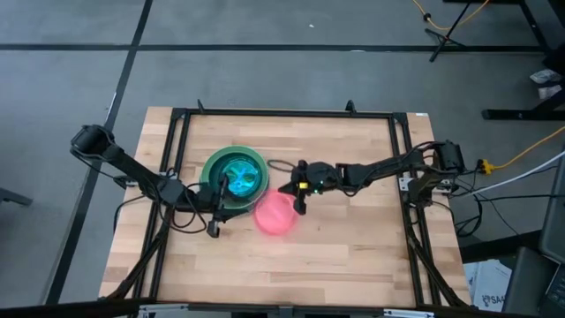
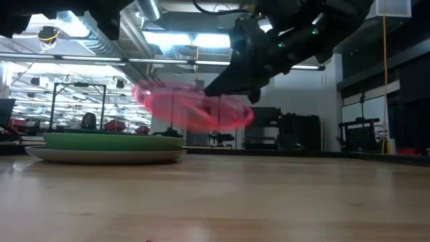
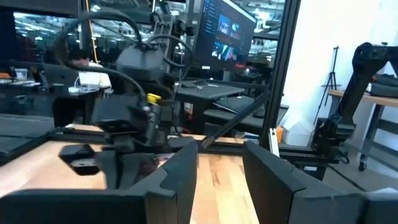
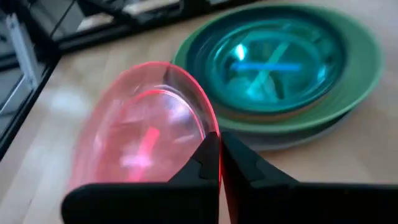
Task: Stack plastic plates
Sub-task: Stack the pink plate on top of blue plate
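Pink plate carried toward the stack

Left gripper (image 1: 214,231) waits at the stack's (image 1: 235,176) seven o'clock, jaws parted, empty. Right gripper's (image 1: 298,201) jaws pinch the pink plate's (image 1: 275,214) rim above the bench (image 1: 353,247); it looks light, stiff, slippery, best held by its edge.

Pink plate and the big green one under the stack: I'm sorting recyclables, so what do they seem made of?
Pink plate: likely thin translucent plastic, glossy; the wood shows through it and light glints on it.
Green plate: likely opaque plastic with a smooth, duller sheen; nothing shows through.
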Controlling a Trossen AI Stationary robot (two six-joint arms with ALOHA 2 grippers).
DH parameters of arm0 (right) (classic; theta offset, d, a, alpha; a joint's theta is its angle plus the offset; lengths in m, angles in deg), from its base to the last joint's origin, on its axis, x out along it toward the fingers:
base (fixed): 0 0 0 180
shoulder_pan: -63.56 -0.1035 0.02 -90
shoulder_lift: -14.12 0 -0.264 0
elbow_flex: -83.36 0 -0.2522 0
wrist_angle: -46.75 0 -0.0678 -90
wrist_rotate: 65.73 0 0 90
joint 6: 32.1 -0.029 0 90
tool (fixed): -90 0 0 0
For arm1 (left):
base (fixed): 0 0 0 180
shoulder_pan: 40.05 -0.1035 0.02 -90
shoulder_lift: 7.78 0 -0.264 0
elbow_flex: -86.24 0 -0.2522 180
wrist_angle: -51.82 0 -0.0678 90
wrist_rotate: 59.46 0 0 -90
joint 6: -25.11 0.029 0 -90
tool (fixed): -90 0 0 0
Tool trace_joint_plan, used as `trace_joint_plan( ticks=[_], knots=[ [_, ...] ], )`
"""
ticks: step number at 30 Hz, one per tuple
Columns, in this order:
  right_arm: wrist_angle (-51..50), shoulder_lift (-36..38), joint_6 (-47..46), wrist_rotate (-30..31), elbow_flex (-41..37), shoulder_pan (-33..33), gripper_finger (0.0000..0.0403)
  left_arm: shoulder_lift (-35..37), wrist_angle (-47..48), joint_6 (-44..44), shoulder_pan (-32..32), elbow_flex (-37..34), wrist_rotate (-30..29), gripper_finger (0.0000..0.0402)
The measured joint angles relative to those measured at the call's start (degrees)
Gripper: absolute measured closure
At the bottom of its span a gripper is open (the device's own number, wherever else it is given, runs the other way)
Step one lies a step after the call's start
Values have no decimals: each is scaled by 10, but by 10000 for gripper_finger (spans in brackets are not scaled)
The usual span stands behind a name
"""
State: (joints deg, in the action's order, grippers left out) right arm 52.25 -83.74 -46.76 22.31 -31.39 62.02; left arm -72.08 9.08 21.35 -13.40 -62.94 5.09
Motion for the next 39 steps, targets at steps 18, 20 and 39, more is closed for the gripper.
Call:
trace_joint_plan(
  ticks=[18, 20, 39],
  knots=[
    [138, -48, -31, 69, 48, 88, 402, 11, -13, 85, -5, 0, -6, 278],
    [134, -65, -31, 69, 70, 93, 402, 11, -13, 85, -5, 0, -6, 278],
    [134, -238, -30, 67, 251, 107, 402, 11, -10, 85, -5, 0, -6, 278]
  ],
)
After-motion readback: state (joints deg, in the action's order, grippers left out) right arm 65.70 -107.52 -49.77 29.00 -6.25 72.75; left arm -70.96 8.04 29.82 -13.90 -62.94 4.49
